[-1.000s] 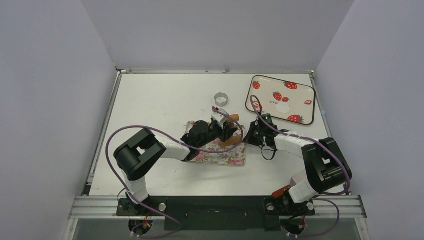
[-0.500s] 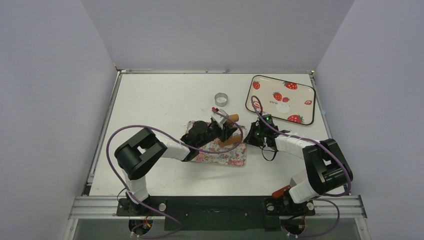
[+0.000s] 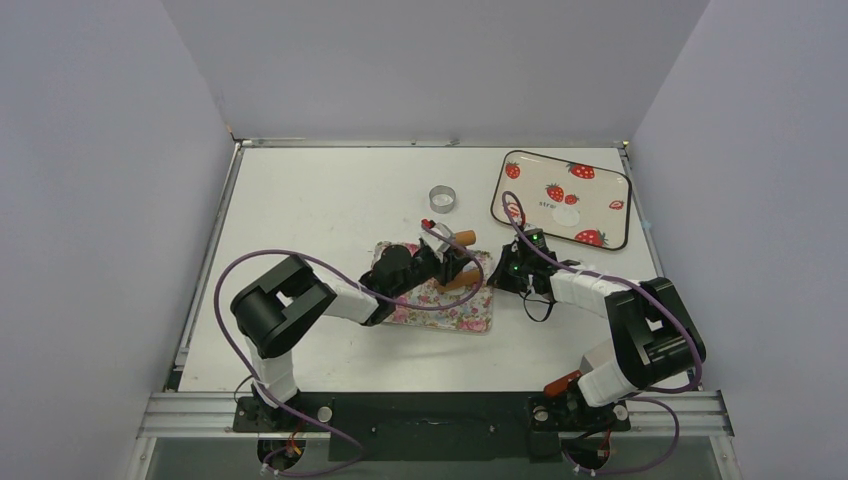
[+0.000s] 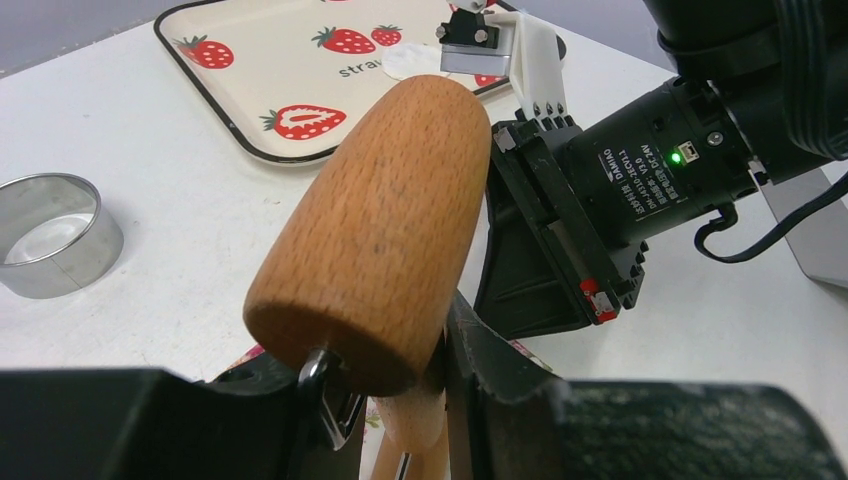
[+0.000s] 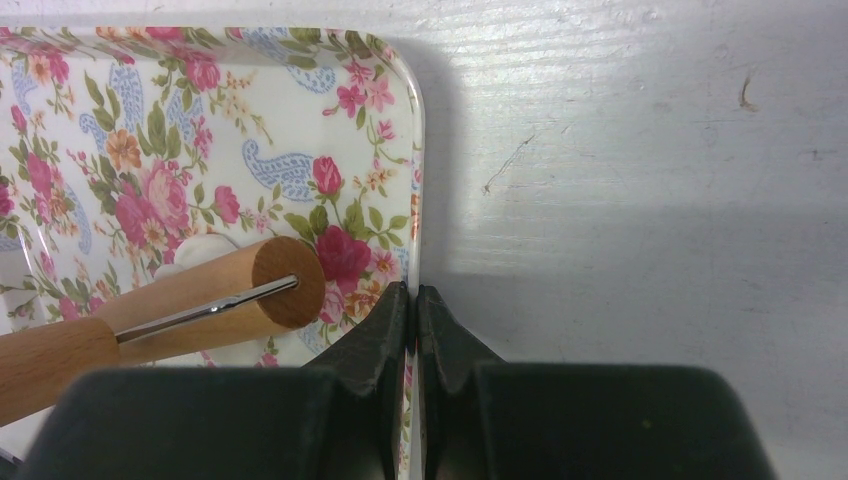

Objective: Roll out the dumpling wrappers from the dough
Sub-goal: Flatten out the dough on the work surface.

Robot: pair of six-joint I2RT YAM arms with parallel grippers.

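One wrapper (image 3: 566,215) done, upper right — the dough (image 5: 192,250) under the roller (image 4: 375,230) looks part-flattened; left gripper (image 3: 450,262) clamps the roller, right gripper (image 5: 412,310) pinches the floral tray (image 5: 417,170).

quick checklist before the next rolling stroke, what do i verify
1. Left gripper shut on the roller: ok.
2. Right gripper pinching the rim of the floral tray to steady it: ok.
3. Roller lying over the dough on the tray: ok.
4. Dough thin and round enough: cannot tell, mostly hidden under the roller.
5. Metal ring on the table beyond the tray, out of the stroke: ok.
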